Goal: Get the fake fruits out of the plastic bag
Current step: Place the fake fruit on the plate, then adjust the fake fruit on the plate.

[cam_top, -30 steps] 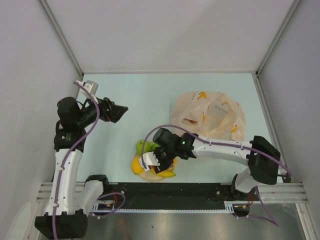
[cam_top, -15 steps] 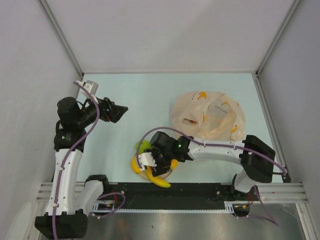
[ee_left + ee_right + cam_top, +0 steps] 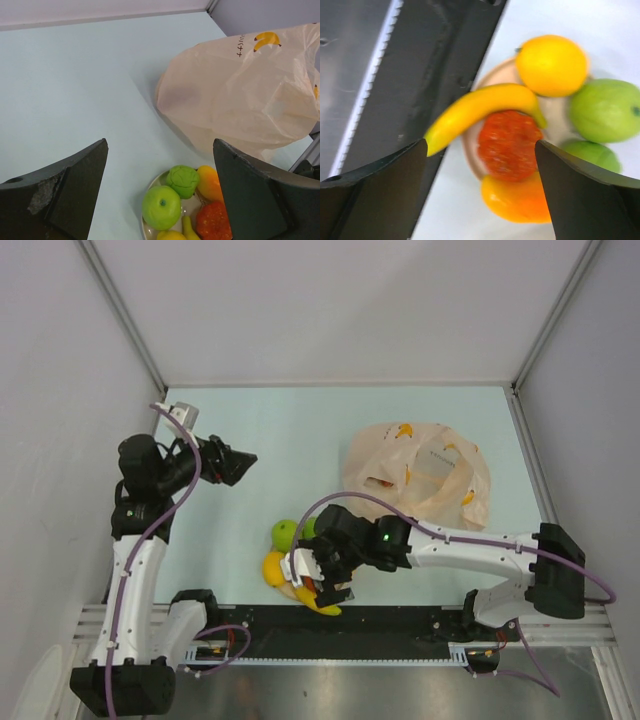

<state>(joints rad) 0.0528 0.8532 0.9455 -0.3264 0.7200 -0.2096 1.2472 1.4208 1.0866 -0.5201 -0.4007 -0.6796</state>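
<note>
Yellow banana (image 3: pixel 480 112) now rests on the plate (image 3: pixel 554 114) as the right gripper (image 3: pixel 480 145), jaws just sprung wide and empty, hovers above, another fruit out of the bag (image 3: pixel 420 470).

Lab test cell, plain grey walls (image 3: pixel 330 310), aluminium frame posts (image 3: pixel 120 315), pale green tabletop (image 3: pixel 280 430)

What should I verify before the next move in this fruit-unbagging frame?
1. Right gripper open, holding nothing: ok.
2. Left gripper open, apart from the thin peach-pink plastic bag: ok.
3. Yellow plastic banana fully on the round beige plate: not ok; one end overhangs the rim toward the black rail.
4. Green plastic apples, yellow lemon, red-orange tomato piece and orange mango seated on the plate: ok.
5. Bag emptied: cannot tell; its contents are hidden.
</note>
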